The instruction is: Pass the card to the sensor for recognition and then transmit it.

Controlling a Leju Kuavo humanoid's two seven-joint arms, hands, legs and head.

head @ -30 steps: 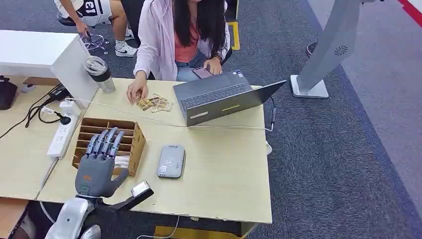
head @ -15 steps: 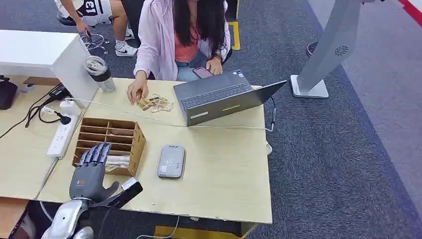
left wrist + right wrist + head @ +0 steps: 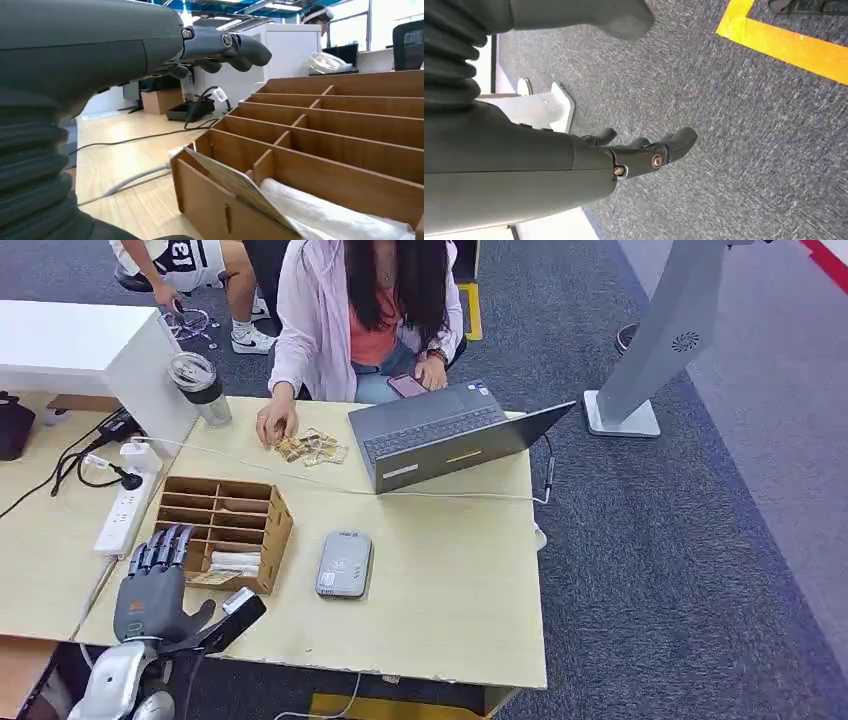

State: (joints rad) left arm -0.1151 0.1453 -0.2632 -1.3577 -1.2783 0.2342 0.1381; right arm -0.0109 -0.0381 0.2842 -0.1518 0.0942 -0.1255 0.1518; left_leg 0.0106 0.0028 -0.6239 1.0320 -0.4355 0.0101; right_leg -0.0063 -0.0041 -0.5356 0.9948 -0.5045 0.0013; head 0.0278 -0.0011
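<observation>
In the nearest compartment of the wooden organiser (image 3: 222, 530), at its front-left corner: the card (image 3: 212, 578), tan, leaning tilted against a divider with its upper edge clear of the rim; beside it a clear plastic sleeve (image 3: 330, 210).

Left hand (image 3: 152, 585): at the organiser's near-left corner, holding nothing, fingers (image 3: 227, 47) close together and slightly curled above the box.

Sensor (image 3: 344, 564): grey pad flat on the counter (image 3: 450, 590), just right of the organiser.

Handling note: pinching the card's raised edge and lifting along its tilt looks safest, to avoid the divider and the sleeve.

View note: the left wrist view resolves the card's lean and the sleeve; the head view gives the sensor's position. The right wrist view shows the right hand (image 3: 644, 150) over carpet, empty, fingers loosely extended.
</observation>
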